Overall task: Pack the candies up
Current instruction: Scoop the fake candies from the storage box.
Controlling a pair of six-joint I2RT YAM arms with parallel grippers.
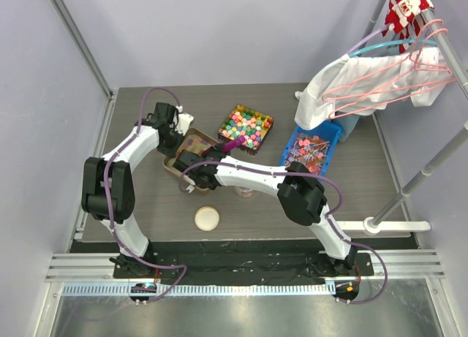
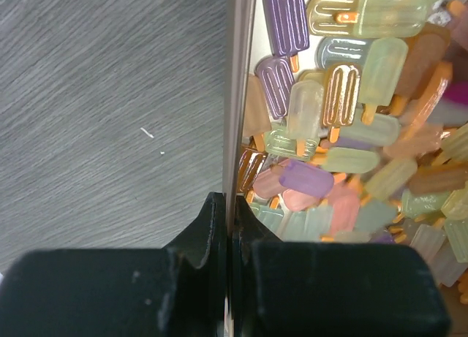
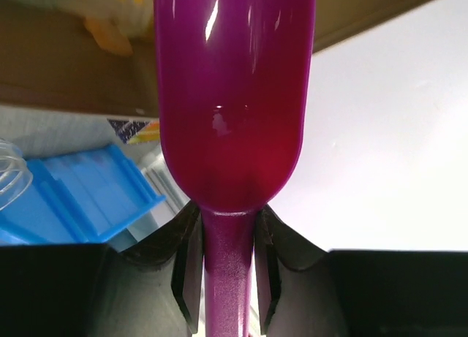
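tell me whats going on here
The left tool is shut on the wall of a tray full of popsicle-shaped candies, apparently steadying it. The right tool grips a magenta scoop by its handle, close to that tray. Whether the scoop holds candies cannot be seen.

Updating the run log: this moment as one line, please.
left gripper: shut on tray rim | right gripper: shut on scoop handle | candies: in tray

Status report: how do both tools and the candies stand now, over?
Left tool shut on tray rim. Right tool shut on purple scoop. Candies piled loose in tray. No obstruction seen.
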